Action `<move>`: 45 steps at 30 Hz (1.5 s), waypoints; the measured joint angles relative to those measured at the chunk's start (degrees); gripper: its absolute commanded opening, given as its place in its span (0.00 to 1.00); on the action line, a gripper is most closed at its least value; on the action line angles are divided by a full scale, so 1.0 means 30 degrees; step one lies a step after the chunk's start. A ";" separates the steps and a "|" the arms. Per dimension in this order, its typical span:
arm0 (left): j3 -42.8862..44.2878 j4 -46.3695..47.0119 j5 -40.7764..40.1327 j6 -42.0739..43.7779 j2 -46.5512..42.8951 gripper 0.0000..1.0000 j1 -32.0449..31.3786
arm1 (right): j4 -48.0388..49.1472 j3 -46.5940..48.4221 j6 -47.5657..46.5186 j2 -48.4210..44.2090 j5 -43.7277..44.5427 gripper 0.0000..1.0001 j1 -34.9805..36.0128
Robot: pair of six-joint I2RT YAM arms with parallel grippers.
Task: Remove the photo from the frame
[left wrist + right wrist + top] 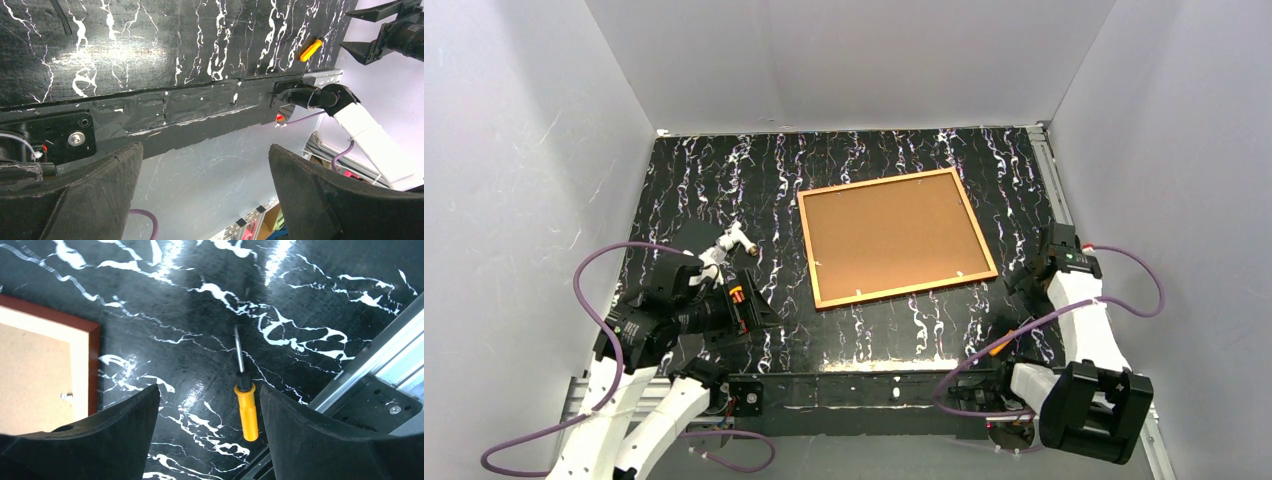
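My left jaws stand wide apart at the bottom of the left wrist view, with nothing between them. Past them runs the near edge of the table (150,45), black with white veins. My right jaws gape less wide in the right wrist view and grip nothing.

Between the right jaws, on the table, lies a screwdriver (247,410), its yellow handle toward me and its thin shaft pointing away. From above it shows at lower right, beside my right arm (1079,310). My left arm (674,305) is folded at lower left.

Farther out, the frame (906,289) lies flat a little right of centre in the top view, turned slightly so its right side sits higher in the picture. The photo (894,235) rests inside it face down, plain brown board upward. A few small metal tabs (66,396) show along the inner edge. One corner of the frame reaches the left edge of the right wrist view, apart from both jaws.
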 measured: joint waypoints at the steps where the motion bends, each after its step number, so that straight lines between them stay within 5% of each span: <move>1: -0.0007 0.0000 0.0080 0.0036 0.0000 0.98 0.0000 | -0.0044 -0.0117 0.0000 0.0095 -0.0240 0.77 -0.0481; 5: -0.0007 0.0007 0.0306 0.0146 0.0000 0.98 0.0000 | 0.0073 -0.0568 -0.0226 0.1639 -0.1435 0.64 -0.2157; 16: -0.0007 0.0656 0.0707 0.0160 0.0976 0.98 0.0000 | 0.1370 -0.1596 -0.1523 0.4998 -0.4335 0.07 -0.2368; 26: -0.0401 0.1443 0.0962 0.0058 0.1195 0.98 0.0000 | 0.1953 -0.1581 -0.1887 0.4342 -0.4284 0.01 -0.2368; 37: -0.1064 0.1858 0.1574 -0.0707 0.1370 0.98 0.0000 | 0.2266 -0.0984 -0.3147 -0.1253 -0.4583 0.01 -0.1115; 41: -0.1851 0.2885 0.2259 -0.1501 0.1559 0.98 0.0000 | 0.3949 -0.0080 -0.4918 -0.3606 -0.6586 0.01 0.2113; 45: -0.3439 0.4481 0.2980 -0.3038 0.1843 0.98 0.0000 | 0.6317 0.1661 -0.6091 -0.2841 -0.9617 0.01 0.7555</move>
